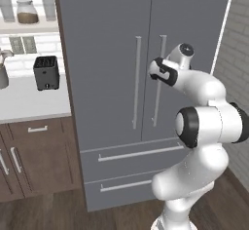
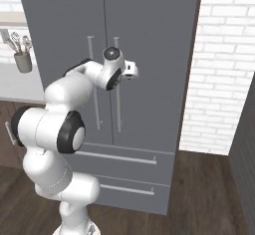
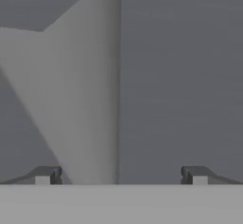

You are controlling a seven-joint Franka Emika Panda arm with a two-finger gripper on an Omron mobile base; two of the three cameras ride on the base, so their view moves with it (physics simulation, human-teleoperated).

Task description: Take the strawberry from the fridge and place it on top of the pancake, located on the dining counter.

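Nearest the lens in the hand view: two dark fingertips (image 3: 42,175), standing wide apart, a fridge door handle between them. Gripper (image 3: 121,175) hard up against the grey face of the fridge (image 3: 180,76), with a pale silver bar handle (image 3: 90,99) running up the frame just inside the left tip. Not clamped on it; whether touching, hard to tell.

From the left base view: white arm folded in the lower right, wrist reaching toward the fridge (image 1: 102,78), the hand end level with the right-hand handle (image 1: 158,80) of the pair and hidden behind the wrist. Both doors shut, both drawers below shut. To the left, a black toaster (image 1: 46,72) on a white worktop (image 1: 29,105), dark wood cabinets (image 1: 34,156) beneath, a jar (image 1: 26,10) on a shelf above.

From the right base view: arm rising from the lower left, hand end pointed at the fridge (image 2: 149,55) near the seam, right at the two long handles (image 2: 118,94). Brick wall (image 2: 224,64) on the right, a pot of utensils (image 2: 22,59) at far left.

Progress, as a judgement: barely begun. Doors closed, so strawberry presumably inside and unseen. Left to do: grip the handle, swing the door open, find and pick the berry, drive to the dining counter, set it on the pancake.
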